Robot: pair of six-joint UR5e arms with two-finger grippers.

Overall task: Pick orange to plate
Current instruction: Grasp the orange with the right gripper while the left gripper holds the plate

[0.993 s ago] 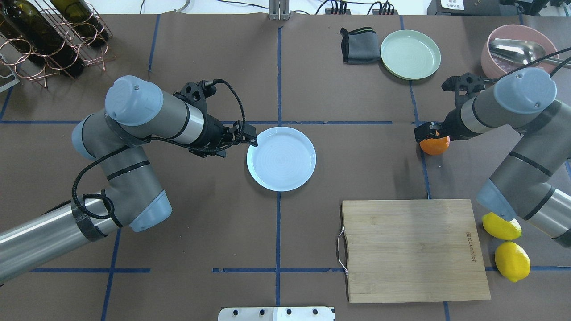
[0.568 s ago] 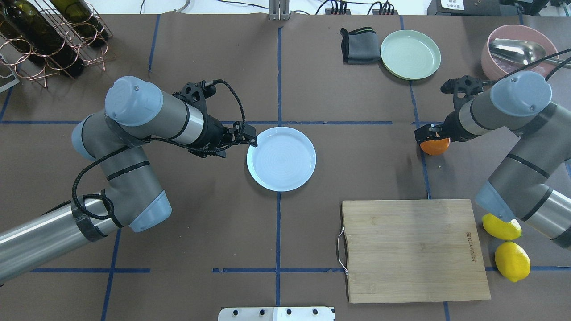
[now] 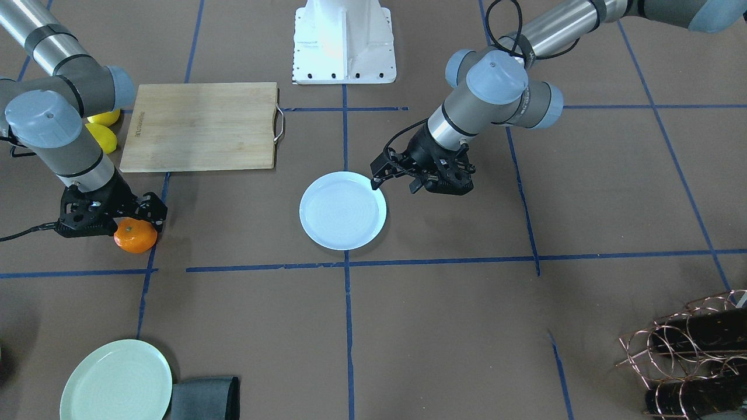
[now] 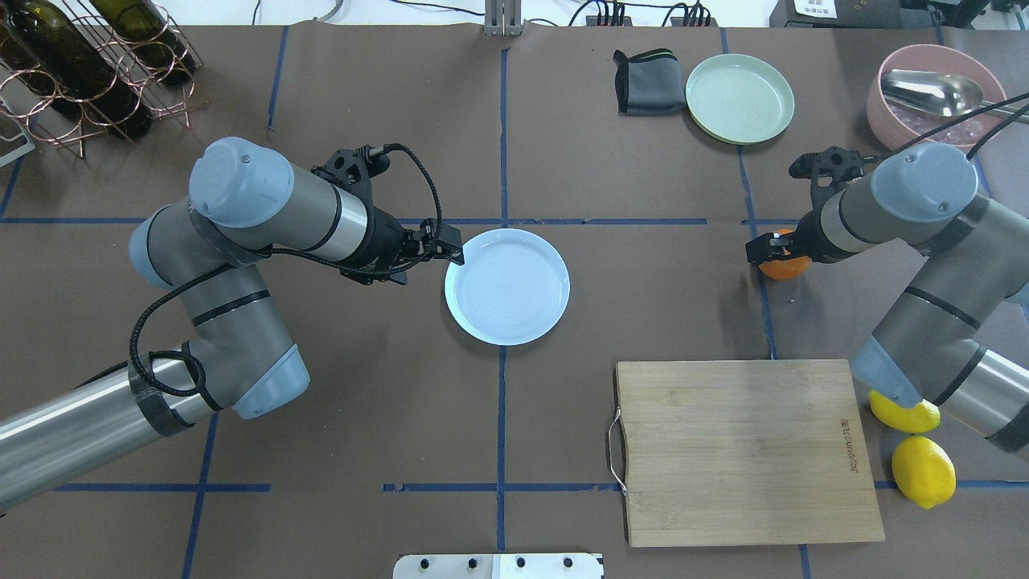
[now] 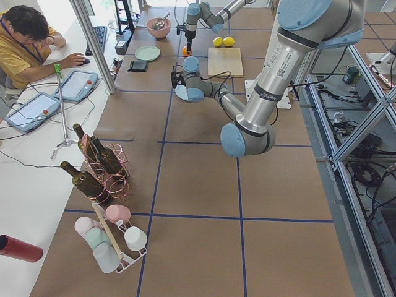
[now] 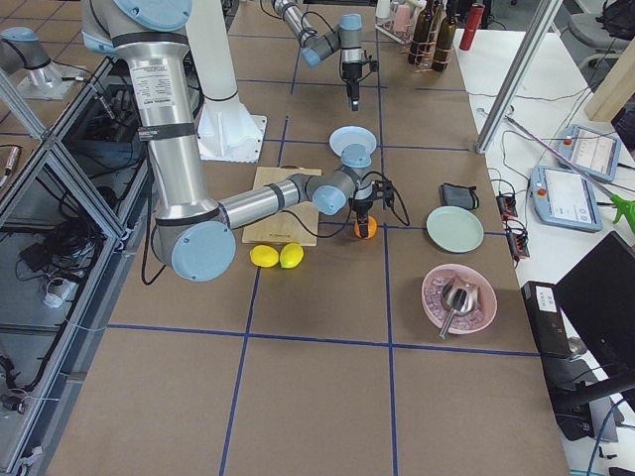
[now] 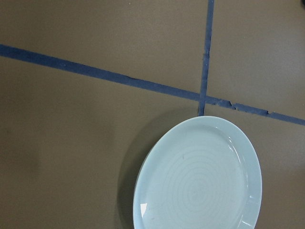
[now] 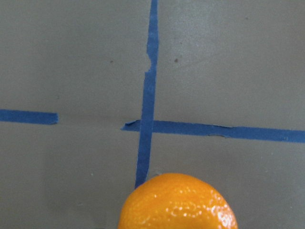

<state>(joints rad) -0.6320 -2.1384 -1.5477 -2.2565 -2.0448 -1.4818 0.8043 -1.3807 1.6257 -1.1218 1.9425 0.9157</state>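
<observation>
The orange [image 4: 786, 267] rests on the brown table at the right, on a blue tape line, and fills the bottom of the right wrist view [image 8: 177, 202]. My right gripper [image 4: 778, 256] is low over it and open, with one finger on each side of the fruit [image 3: 135, 236]. The pale bluish plate [image 4: 507, 286] lies empty at the table's centre [image 3: 343, 210]. My left gripper [image 4: 432, 265] hangs open beside the plate's left rim and holds nothing. The left wrist view shows the plate [image 7: 200, 176] at its lower right.
A wooden cutting board [image 4: 744, 450] lies in front of the orange, with two lemons [image 4: 923, 470] to its right under my right arm. A pale green plate [image 4: 739, 98], a grey cloth [image 4: 643, 80] and a pink bowl [image 4: 932, 88] stand at the back right. A bottle rack [image 4: 88, 64] is at the back left.
My right gripper has come down around the orange, covering more of it from above. The orange, the plate and my left arm have not moved.
</observation>
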